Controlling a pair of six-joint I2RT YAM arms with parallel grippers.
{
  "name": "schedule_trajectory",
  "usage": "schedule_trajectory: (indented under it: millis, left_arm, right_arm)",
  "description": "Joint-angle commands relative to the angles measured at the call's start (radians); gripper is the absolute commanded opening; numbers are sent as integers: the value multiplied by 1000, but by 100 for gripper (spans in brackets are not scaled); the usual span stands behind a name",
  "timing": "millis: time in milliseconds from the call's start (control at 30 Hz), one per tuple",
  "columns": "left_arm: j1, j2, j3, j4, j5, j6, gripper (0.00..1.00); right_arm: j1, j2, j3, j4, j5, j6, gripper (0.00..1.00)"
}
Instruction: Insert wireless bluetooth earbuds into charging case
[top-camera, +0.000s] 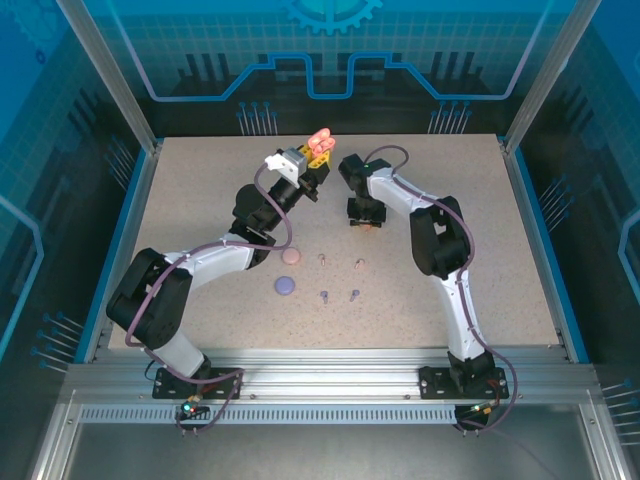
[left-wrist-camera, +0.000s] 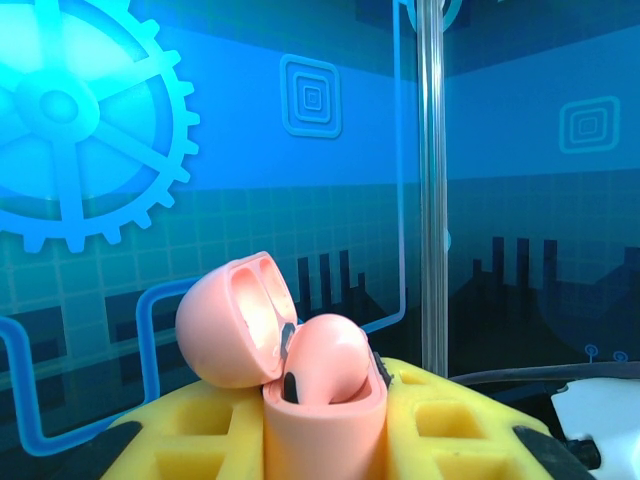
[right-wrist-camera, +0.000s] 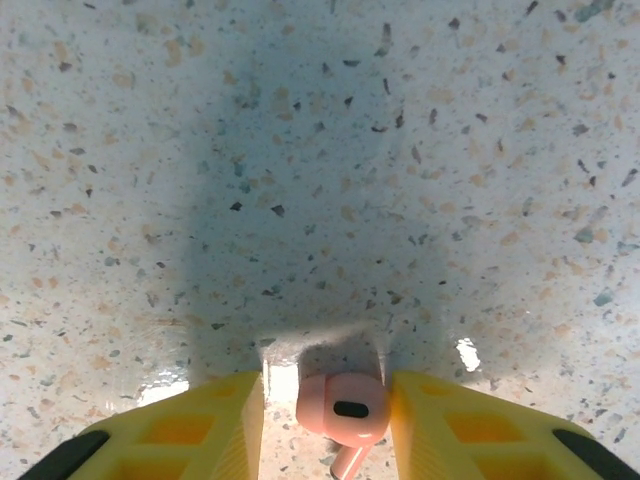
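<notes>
Six buds in three pairs. Coral: one bud (left-wrist-camera: 330, 355) is seated in the open case (left-wrist-camera: 325, 425), which the left gripper (top-camera: 318, 152) clamps upright, aloft near the far edge. The other bud (right-wrist-camera: 345, 408) lies on the table (right-wrist-camera: 300, 150) between the right gripper's (right-wrist-camera: 325, 400) half-parted fingers (right-wrist-camera: 200, 425). One pad stands apart from it and the other is at its side, so we judge it not yet held. The pink pair (top-camera: 322, 258) and purple pair (top-camera: 324, 295) lie loose mid-table. Handling: we rate each bud featherweight, hard, glossy and apt to squirt out. Pinch across the head, leaving the stem free.

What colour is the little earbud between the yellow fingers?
The earbud is coral pink. It shows best in the right wrist view.
</notes>
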Motion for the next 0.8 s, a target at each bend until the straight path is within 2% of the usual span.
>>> schedule_trajectory:
  millis: [0,500,767]
  left_arm:
    - [-7,-10,-11,65,-9,1,0]
    - [-7,-3,-7,66,-7,-3,0]
    - [-7,-2,-7,68,-9,-4,0]
  right_arm:
    - [-40,-12,-34,-26,53,21,38]
    - [-50,-17,-53,-9,39,29,37]
    - [-43,-18,-59,3,30,27,28]
